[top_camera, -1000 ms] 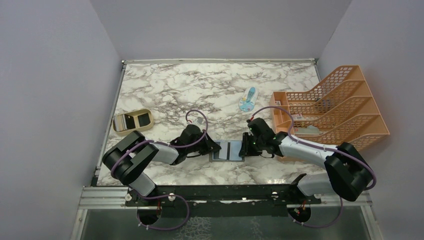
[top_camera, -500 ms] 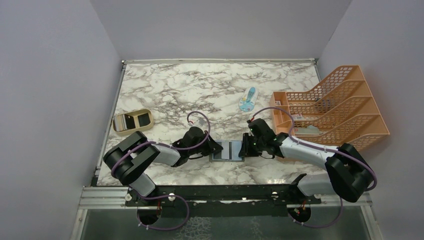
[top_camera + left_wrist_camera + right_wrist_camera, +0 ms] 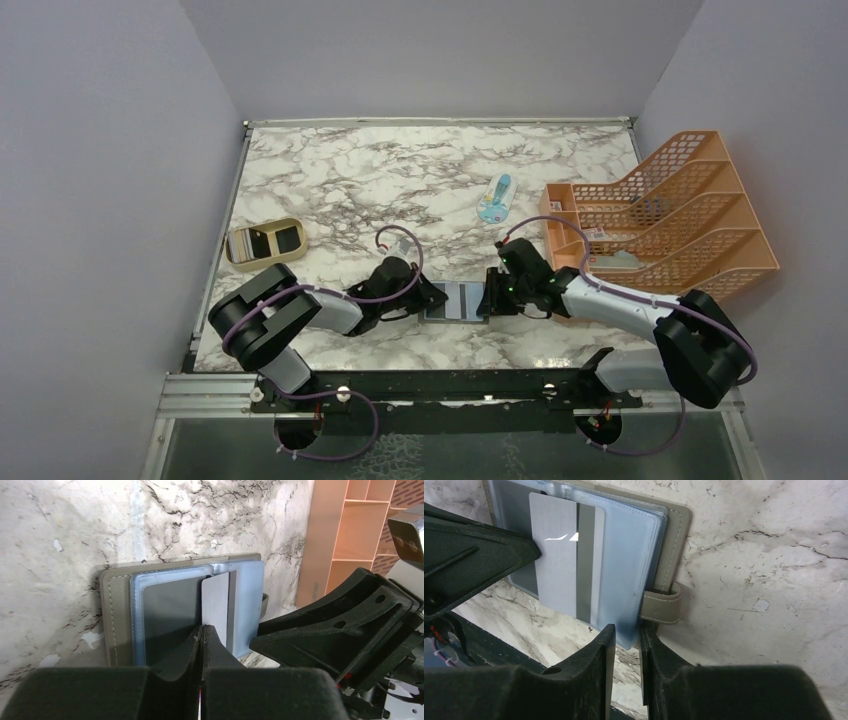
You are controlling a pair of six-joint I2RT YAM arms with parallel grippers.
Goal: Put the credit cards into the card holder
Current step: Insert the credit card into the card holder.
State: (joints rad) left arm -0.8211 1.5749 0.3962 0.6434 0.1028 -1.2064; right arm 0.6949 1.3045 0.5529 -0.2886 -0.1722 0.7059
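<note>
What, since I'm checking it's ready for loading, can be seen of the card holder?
The card holder lies open, flat on the marble table: grey stitched leather-like cover, tab clasp, pale blue pockets. The right gripper, part open, has a pocket leaf's edge between its fingers; the left gripper, shut on a grey striped card, holds it over the pockets.

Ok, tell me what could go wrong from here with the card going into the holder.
1. The card, pinched at one end by the left gripper, seems to lie on top of the blue sleeve, not inside it; pushing may just skate it across.
2. The right gripper only sits part open at the sleeve's edge beside the tab clasp; a slip could let the card holder shift.
3. Both grippers sit close together and might collide.
</note>
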